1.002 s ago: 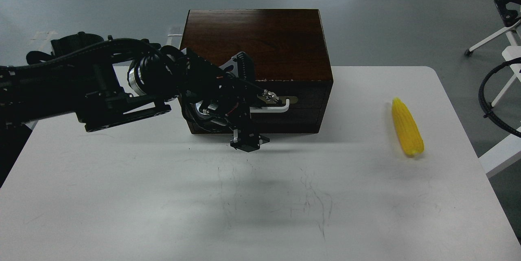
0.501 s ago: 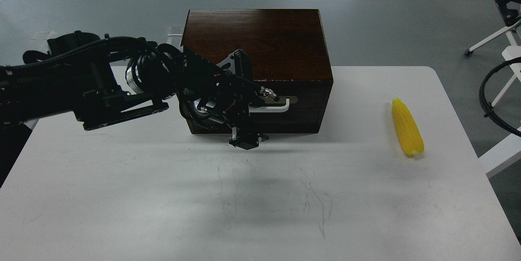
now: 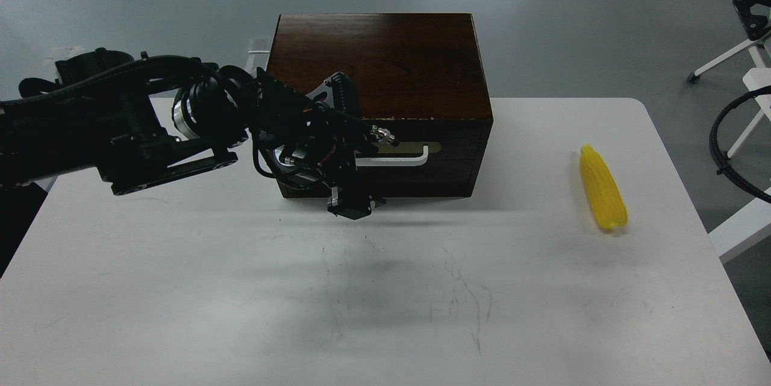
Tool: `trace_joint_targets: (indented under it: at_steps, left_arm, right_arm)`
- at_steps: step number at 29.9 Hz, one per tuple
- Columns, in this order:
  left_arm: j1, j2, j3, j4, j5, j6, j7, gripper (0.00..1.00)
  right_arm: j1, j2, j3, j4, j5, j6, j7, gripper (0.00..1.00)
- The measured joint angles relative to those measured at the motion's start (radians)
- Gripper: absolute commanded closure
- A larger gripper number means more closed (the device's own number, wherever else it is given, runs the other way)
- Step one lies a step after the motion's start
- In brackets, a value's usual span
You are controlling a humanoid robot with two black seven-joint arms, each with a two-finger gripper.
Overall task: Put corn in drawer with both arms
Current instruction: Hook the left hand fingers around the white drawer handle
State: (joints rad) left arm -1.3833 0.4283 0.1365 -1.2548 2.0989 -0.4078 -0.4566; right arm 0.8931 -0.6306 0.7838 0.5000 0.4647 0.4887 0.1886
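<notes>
Even overhead light is falling; the left arm [image 3: 120, 127] is casting a soft, diffuse shadow on the white table [image 3: 181, 314]. Focus is holding sharp, no glare.

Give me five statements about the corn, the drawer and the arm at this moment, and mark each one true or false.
1. The corn lies on the white table, to the right of the wooden box. True.
2. The drawer is pulled wide open. False: its front sits flush with the box, so it is shut.
3. The left gripper is in front of the box, near the left end of the white handle. True.
4. The corn is held in the jaws. False: it lies alone on the table, far from the arm.
5. The right gripper is reaching over the corn. False: no right gripper is in view.
</notes>
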Motion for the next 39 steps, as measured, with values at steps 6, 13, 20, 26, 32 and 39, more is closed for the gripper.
trace_joint_targets:
  at_steps: [6, 13, 20, 26, 32, 39]
  left_arm:
    - [0.004, -0.005, 0.000, 0.000, 0.002, 0.002, 0.000, 0.10]
    - [0.013, -0.008, 0.001, 0.000, 0.006, 0.003, 0.000, 0.10]
    - [0.022, -0.002, 0.001, -0.004, 0.024, 0.003, -0.004, 0.10]
    - [0.022, -0.002, 0.000, -0.015, 0.024, 0.003, -0.017, 0.10]
    - [0.018, -0.002, 0.000, -0.019, 0.024, 0.003, -0.024, 0.10]
    - [0.011, 0.008, 0.000, -0.052, 0.024, -0.002, -0.032, 0.10]
  right_arm:
    - [0.000, 0.000, 0.000, -0.012, 0.000, 0.000, 0.000, 0.00]
    - [0.001, 0.000, 0.000, -0.015, 0.000, 0.000, 0.000, 0.00]
    - [0.001, 0.000, 0.000, -0.015, 0.000, 0.000, 0.000, 0.00]
    - [0.003, 0.000, 0.000, -0.015, 0.000, 0.000, 0.000, 0.00]
    - [0.004, 0.000, 0.000, -0.017, 0.000, 0.000, 0.000, 0.00]
    - [0.004, 0.000, 0.000, -0.027, 0.000, 0.000, 0.000, 0.00]
